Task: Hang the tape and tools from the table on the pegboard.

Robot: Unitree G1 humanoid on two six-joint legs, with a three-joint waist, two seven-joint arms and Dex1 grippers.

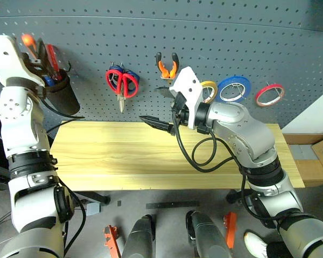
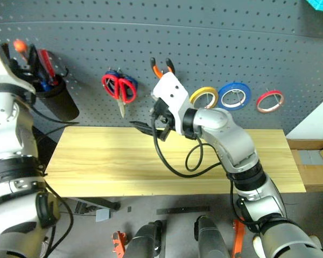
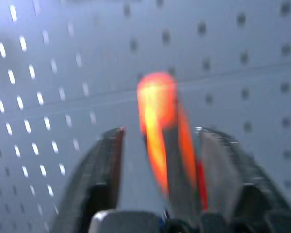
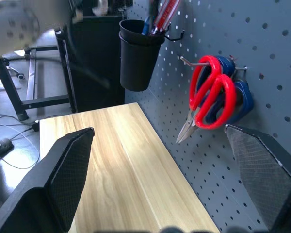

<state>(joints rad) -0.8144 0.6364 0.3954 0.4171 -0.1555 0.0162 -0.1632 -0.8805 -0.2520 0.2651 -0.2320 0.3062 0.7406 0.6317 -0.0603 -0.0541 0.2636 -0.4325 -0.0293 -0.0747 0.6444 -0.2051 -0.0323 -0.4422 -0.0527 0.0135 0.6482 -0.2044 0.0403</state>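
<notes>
My left gripper [image 3: 157, 133] is raised at the far left of the pegboard [image 1: 231, 37], just above a black cup [image 1: 62, 97]. Its fingers stand apart, and the screwdriver's orange handle [image 3: 157, 111] rises between them, close to one finger. The screwdriver [image 1: 27, 40] has its lower part hidden behind the hand. Red-handled scissors [image 1: 122, 83] hang on a hook, as do the orange pliers [image 1: 167, 67] and the red tape [image 1: 269, 94]. My right gripper [image 1: 156, 107] hovers open and holds nothing above the table [image 1: 124, 156], below the pliers.
Blue-handled scissors [image 4: 240, 99] hang behind the red ones. A yellow ring [image 1: 209, 88] and a blue ring [image 1: 234, 88] hang left of the red tape. Red and blue tools [image 1: 52, 59] stand in the cup. Cardboard boxes [image 1: 317, 161] sit right of the table.
</notes>
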